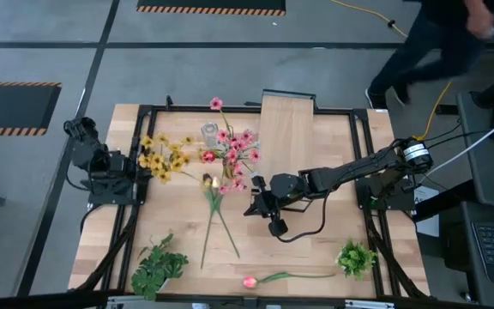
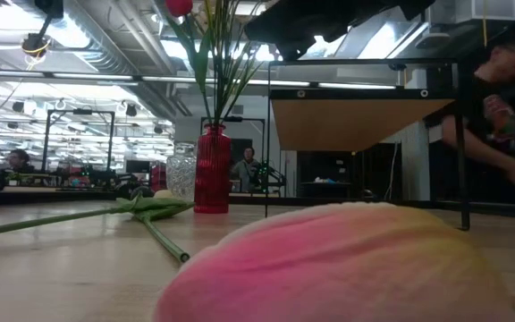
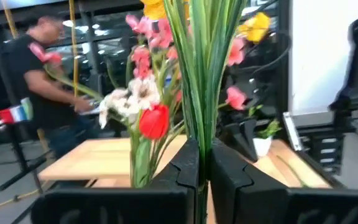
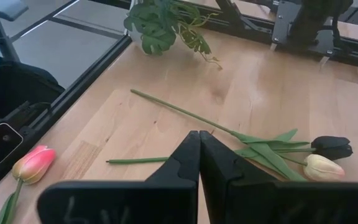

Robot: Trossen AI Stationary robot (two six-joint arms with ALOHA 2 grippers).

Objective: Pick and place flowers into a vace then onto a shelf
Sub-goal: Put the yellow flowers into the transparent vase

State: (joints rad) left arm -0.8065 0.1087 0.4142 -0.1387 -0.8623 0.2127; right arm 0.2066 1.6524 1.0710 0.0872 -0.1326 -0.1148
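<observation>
A pale wooden tabletop (image 1: 316, 257) in a dark frame stands on a grey floor with striped hazard mats; beyond it the low view shows a long workroom with ceiling pipes and lights.

At the near edge a pink tulip (image 1: 250, 281) lies flat, its stem running toward a small leafy bunch (image 1: 356, 257) at the right corner; a larger leafy bunch (image 1: 157, 268) lies at the left corner. In the low view the tulip's blossom fills the foreground and hides much of the surface behind it.

Mid-table, two long-stemmed tulips (image 1: 215, 210) lie crossed, their heads pointing away. The right hand (image 1: 258, 204) hangs just beside them with its fingers pressed together on nothing; its wrist view shows one dark and one cream bloom (image 4: 324, 167), which the overhead picture barely resolves.

At the left edge the left hand (image 1: 137, 174) is folded back near its base, fingers pinching the green stems (image 3: 204, 81) of the yellow daisies (image 1: 163, 159). Only its wrist view shows this grip, with a red rose (image 3: 154, 121) and pink sprays farther off.

Farther back, a red cylinder (image 2: 211, 170) holds the pink blossom sprays (image 1: 234, 154), with the clear glass vace (image 1: 208, 135) just beside it and empty. The shelf (image 1: 286, 129) rises at the far edge. A person (image 1: 440, 43) moves beyond the far right corner.
</observation>
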